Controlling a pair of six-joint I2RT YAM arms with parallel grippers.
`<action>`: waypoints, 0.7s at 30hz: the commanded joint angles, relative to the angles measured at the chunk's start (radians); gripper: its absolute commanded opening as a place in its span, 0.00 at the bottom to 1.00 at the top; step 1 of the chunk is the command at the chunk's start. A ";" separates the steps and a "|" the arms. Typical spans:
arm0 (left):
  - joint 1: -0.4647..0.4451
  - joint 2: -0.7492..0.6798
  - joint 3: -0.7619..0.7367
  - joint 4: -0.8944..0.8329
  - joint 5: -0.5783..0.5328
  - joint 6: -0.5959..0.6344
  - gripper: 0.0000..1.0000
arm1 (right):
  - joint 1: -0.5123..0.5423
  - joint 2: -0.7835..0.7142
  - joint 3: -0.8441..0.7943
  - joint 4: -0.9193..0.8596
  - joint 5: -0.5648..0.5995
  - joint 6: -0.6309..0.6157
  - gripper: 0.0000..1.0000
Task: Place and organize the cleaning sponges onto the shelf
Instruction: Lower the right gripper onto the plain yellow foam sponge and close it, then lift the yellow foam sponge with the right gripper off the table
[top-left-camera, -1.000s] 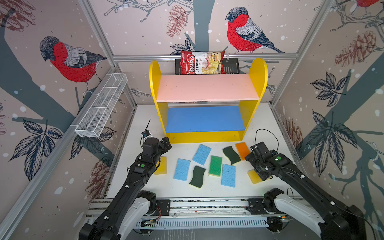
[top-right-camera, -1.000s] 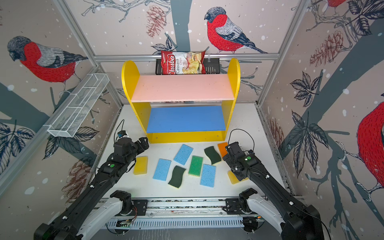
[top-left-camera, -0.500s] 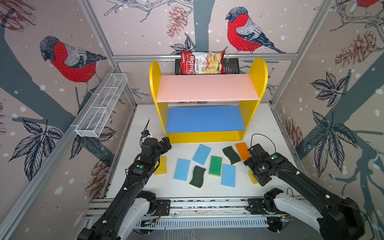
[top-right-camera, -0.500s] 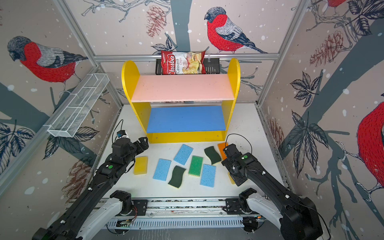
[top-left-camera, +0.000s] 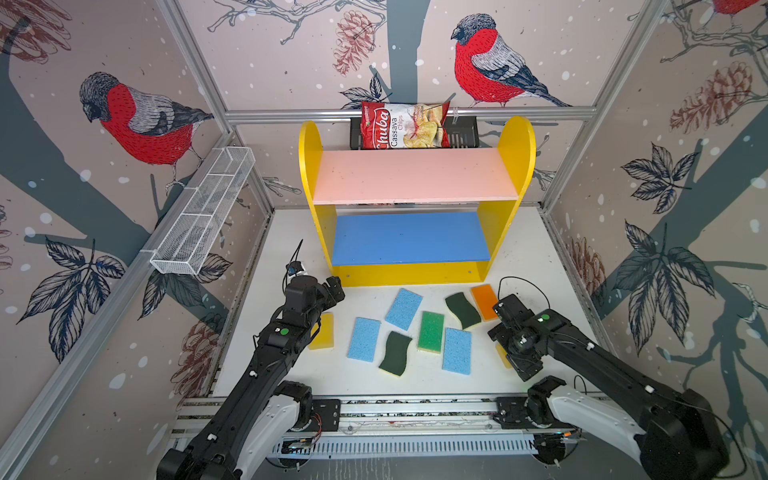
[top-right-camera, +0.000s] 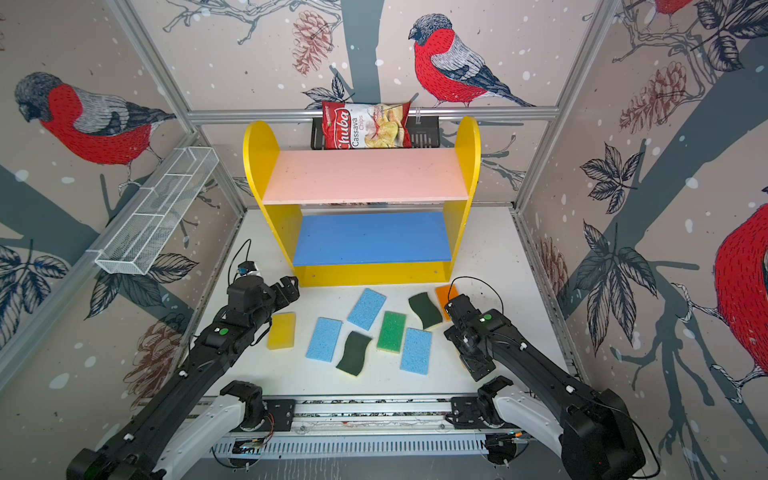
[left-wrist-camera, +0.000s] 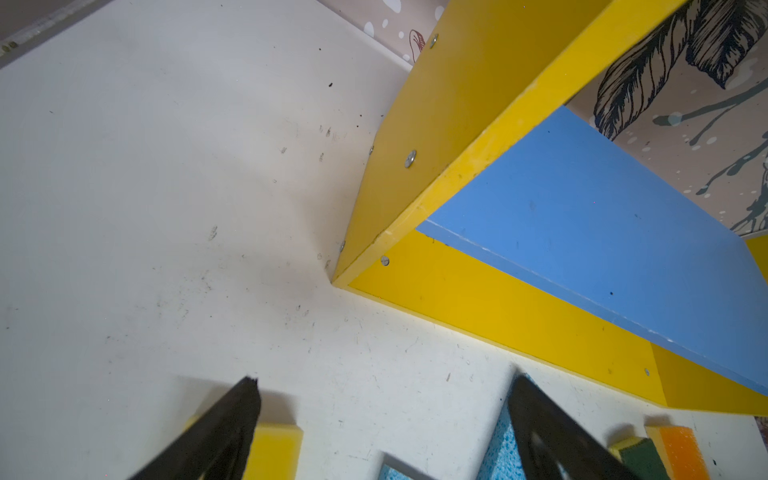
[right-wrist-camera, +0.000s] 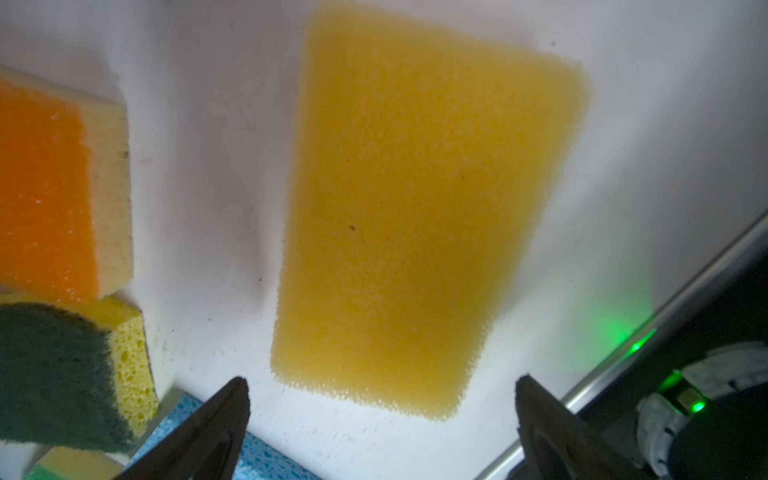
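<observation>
Under our spread right hand (right-wrist-camera: 382, 379) lies a yellow sponge (right-wrist-camera: 415, 208). Our left hand (left-wrist-camera: 383, 376), also spread, seems near the shelf (left-wrist-camera: 498, 299).

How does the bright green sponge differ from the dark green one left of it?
The bright green sponge is a straight-edged rectangle; the dark green sponge has wavy sides. The bright one is vivid, the dark one almost black. Both lie flat, with yellow backing.

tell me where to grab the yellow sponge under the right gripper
Pinch the yellow sponge by its two long edges, coming straight down. It lies flat on the table, clear of the orange sponge, and the open right gripper spans its short width.
</observation>
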 joint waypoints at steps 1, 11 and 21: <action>-0.001 0.010 0.003 0.032 0.019 0.021 0.94 | -0.021 0.011 -0.011 0.031 0.028 -0.040 1.00; 0.001 0.067 0.009 0.050 0.038 0.022 0.94 | -0.122 0.025 -0.057 0.078 0.032 -0.113 0.99; 0.000 0.086 0.015 0.044 0.064 0.023 0.93 | -0.116 0.064 -0.102 0.125 0.030 -0.175 0.96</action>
